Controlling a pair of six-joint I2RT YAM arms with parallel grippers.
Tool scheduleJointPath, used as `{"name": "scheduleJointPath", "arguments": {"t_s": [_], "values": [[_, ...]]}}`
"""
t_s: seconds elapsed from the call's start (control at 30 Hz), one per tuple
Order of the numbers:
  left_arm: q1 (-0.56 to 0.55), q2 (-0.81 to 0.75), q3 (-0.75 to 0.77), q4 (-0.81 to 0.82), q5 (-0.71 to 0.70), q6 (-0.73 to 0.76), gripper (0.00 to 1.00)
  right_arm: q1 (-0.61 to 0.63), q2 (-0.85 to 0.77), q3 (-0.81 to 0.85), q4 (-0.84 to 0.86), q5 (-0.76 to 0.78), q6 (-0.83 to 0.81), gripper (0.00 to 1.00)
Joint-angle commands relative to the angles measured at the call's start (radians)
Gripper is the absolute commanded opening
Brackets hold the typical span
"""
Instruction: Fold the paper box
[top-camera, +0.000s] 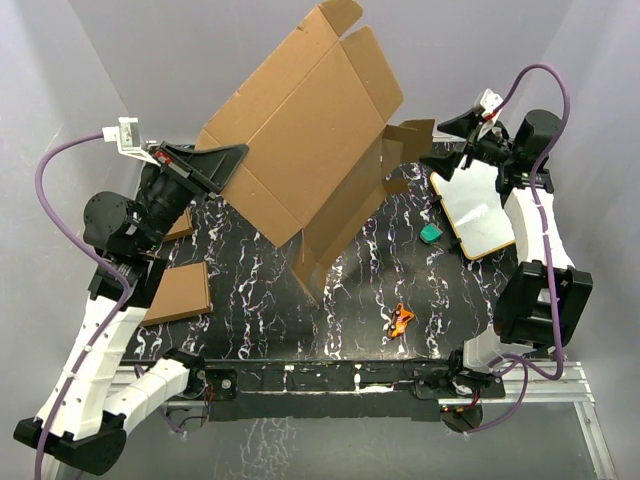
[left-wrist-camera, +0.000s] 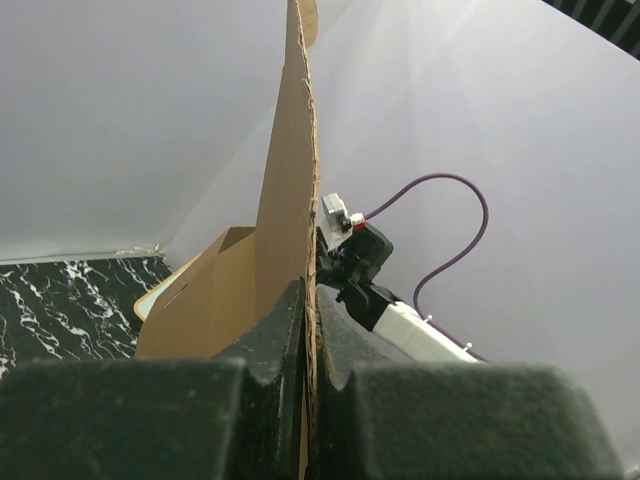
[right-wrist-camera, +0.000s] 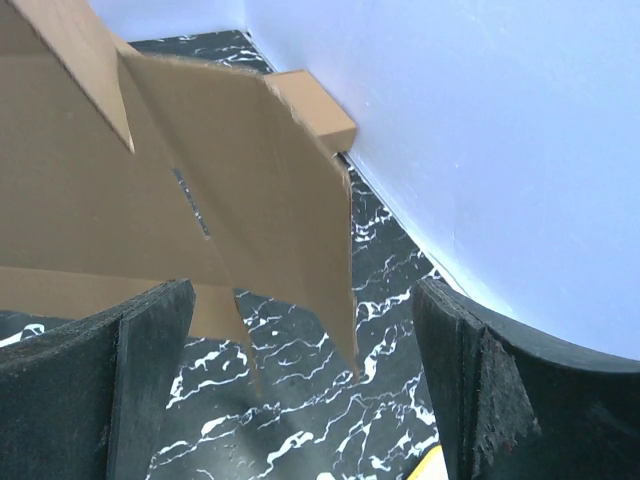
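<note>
Over marbled tabletop (top-camera: 260, 300): pinching paper box (top-camera: 300, 130) edge in left tool (top-camera: 238, 152), raised for folding; holding right tool (top-camera: 448, 143) spread beside flap (top-camera: 412, 133).

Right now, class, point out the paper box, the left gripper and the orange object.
paper box (top-camera: 300, 120), top external view, large raised panel.
left gripper (top-camera: 238, 156), top external view, between its fingertips.
orange object (top-camera: 402, 320), top external view, its middle.

The raised paper box (top-camera: 300, 130) blocks the middle and rear of the counter (top-camera: 260, 320); the near strip lies open, save an orange object (top-camera: 401, 321) right of centre and a flat brown cardboard piece at left.
</note>
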Motion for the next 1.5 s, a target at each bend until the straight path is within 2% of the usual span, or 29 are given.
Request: {"name": "scheduleJointPath", "arguments": {"t_s": [0.0,0.3,0.37,0.53,0.57,0.73,0.87,1.07,1.23,1.47], "values": [[0.002,-0.015,0.032,0.049,0.041,-0.03,0.0,0.005,-0.006,0.086,0.115,-0.07,0.0,0.97],[0.003,-0.01,0.021,0.072,0.071,-0.055,0.0,0.013,0.016,0.092,-0.03,-0.077,-0.115,0.65],[0.002,-0.006,0.021,0.074,0.075,-0.057,0.0,0.016,0.017,0.088,-0.044,-0.073,-0.133,0.52],[0.003,0.004,0.029,0.051,0.063,-0.02,0.0,0.019,0.008,0.088,-0.087,-0.057,-0.161,0.14],[0.002,0.012,0.036,0.039,0.06,0.009,0.0,0.02,0.001,0.087,-0.098,-0.047,-0.165,0.09],[0.002,0.086,0.075,-0.025,0.05,0.167,0.0,0.034,-0.042,0.052,-0.176,0.023,-0.175,0.08],[0.007,0.166,0.088,0.005,0.092,0.225,0.0,0.073,-0.107,-0.079,-0.146,0.118,-0.172,0.08],[0.05,0.261,0.072,0.015,0.252,0.221,0.0,0.107,-0.15,-0.264,-0.05,0.23,-0.122,0.08],[0.104,0.259,-0.061,0.054,0.336,0.188,0.0,0.109,-0.152,-0.368,-0.014,0.244,-0.121,0.08],[0.179,0.252,-0.208,0.188,0.421,0.06,0.0,0.109,-0.153,-0.454,-0.012,0.262,-0.151,0.08]]}}
